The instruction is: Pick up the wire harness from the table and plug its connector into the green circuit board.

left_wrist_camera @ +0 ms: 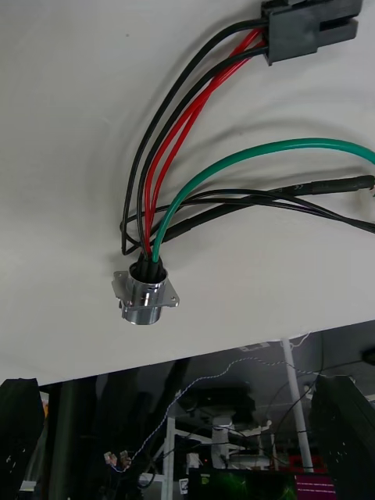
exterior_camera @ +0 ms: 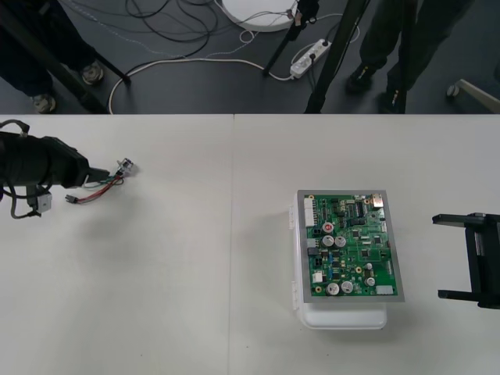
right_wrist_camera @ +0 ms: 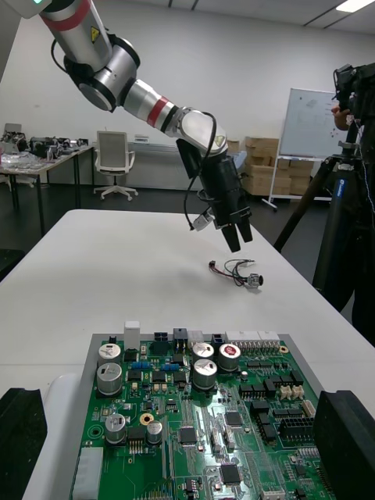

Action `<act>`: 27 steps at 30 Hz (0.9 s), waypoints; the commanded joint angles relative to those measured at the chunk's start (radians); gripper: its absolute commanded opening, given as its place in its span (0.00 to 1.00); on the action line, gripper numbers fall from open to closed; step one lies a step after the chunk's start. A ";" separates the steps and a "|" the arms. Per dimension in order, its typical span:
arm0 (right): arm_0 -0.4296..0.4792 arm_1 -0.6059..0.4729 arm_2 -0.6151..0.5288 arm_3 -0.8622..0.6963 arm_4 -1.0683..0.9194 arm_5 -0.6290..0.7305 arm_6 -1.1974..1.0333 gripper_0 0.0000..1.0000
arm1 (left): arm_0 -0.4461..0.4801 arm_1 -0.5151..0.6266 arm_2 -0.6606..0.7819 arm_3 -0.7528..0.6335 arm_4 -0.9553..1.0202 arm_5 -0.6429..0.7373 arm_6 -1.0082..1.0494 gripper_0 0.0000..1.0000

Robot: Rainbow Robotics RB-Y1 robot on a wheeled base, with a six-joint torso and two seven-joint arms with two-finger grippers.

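The wire harness [exterior_camera: 105, 184] lies on the table at the far left, its metal socket [exterior_camera: 125, 166] toward the back and its black plug [exterior_camera: 70, 200] nearer the front. In the left wrist view the socket [left_wrist_camera: 144, 293] rests on its flange, with red and black wires looping to the plug [left_wrist_camera: 312, 27] and a green wire running off separately. My left gripper [exterior_camera: 100, 173] hovers open just left of the wires, holding nothing; it hangs a little above the harness [right_wrist_camera: 238, 273] in the right wrist view. The green circuit board [exterior_camera: 351, 246] sits on its white base at the right. My right gripper [exterior_camera: 449, 258] waits open beside it.
The table's far edge runs close behind the harness, with cables, tripod legs and a power strip [exterior_camera: 310, 57] on the dark floor beyond. A wide stretch of bare table [exterior_camera: 219, 258] separates the harness from the board.
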 commanded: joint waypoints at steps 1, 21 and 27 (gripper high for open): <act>-0.024 -0.017 0.005 0.005 -0.013 -0.019 -0.023 1.00 | -0.071 -0.059 0.005 0.056 -0.018 0.042 -0.127 1.00; -0.024 -0.015 0.007 -0.003 -0.013 -0.018 -0.030 1.00 | -0.204 -0.178 -0.143 0.254 -0.002 0.140 -0.165 1.00; -0.024 -0.017 0.007 -0.006 -0.013 -0.018 -0.030 1.00 | -0.207 -0.201 -0.144 0.263 -0.015 0.157 -0.171 1.00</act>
